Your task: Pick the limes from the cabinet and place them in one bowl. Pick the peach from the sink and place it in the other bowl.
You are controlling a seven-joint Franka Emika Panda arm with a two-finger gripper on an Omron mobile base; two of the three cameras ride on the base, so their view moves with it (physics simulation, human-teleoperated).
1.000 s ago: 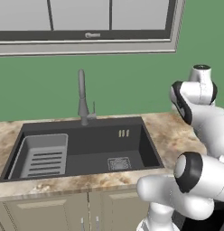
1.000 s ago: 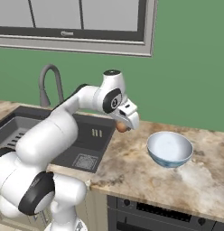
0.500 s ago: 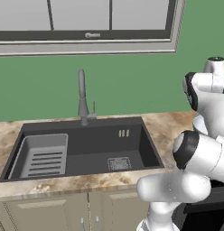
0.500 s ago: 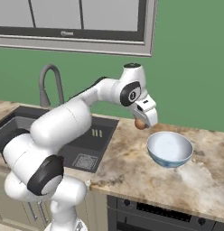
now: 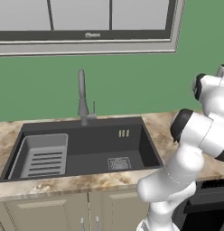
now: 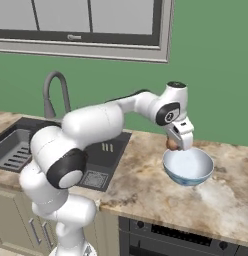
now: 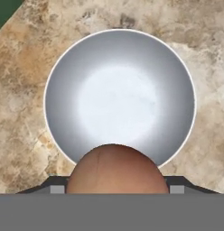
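Carried rightward, pincer (image 6: 174,145) holds round orange-brown peach (image 7: 114,170) over pale bowl (image 7: 119,97).

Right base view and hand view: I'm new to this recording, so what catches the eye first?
The white arm reaching right across the counter, its gripper holding the orange-red peach just above the pale blue bowl. From the hand view, the peach looms over the bowl's empty inside.

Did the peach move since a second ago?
Yes. In the right base view, the peach, held in the gripper, has travelled right, away from the sink, to the rim of the pale blue bowl.
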